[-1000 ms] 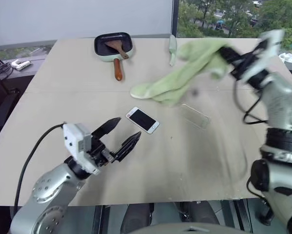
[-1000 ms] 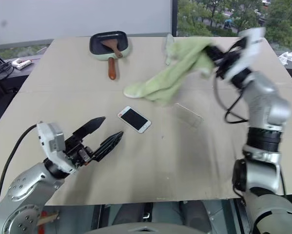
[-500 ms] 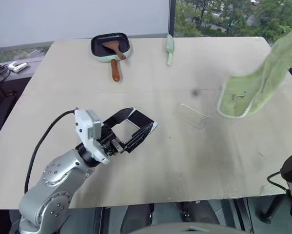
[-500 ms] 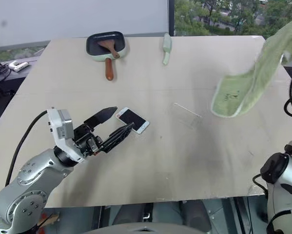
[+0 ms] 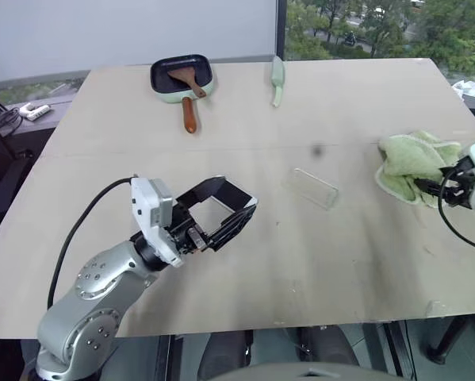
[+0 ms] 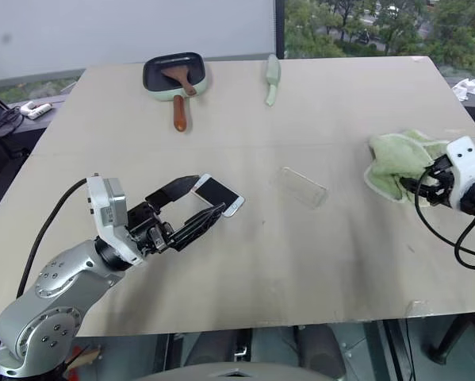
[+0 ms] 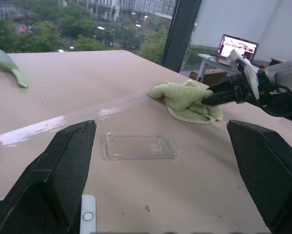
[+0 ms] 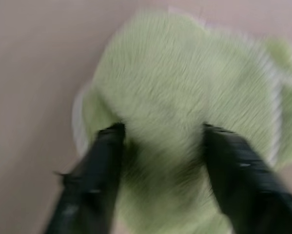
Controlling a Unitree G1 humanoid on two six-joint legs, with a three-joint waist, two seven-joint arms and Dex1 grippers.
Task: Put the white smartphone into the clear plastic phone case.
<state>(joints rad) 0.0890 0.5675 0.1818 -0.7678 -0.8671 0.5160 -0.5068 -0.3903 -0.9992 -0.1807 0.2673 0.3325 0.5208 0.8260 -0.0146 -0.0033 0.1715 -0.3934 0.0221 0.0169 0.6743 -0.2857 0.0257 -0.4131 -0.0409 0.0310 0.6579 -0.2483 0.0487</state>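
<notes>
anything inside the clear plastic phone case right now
Nothing: the clear plastic phone case lies empty, bare table showing through it. The white smartphone lies apart, partly covered by the open left gripper.

We see the clear plastic phone case [image 6: 299, 187] lying flat near the middle of the beige table [image 6: 316, 270], and we place everything else from it: to its left the white smartphone [image 6: 218, 195] lies screen up, with the left gripper [image 6: 199, 202] spread wide, held well above the table. Well to the case's right sits a crumpled green terry cloth [image 6: 397, 161], with the right gripper [image 6: 422, 184] at its near edge. Beyond the case, at the table's far side, stand a green pan with a wooden spatula [image 6: 174, 76] and a pale green utensil [image 6: 272, 78].
</notes>
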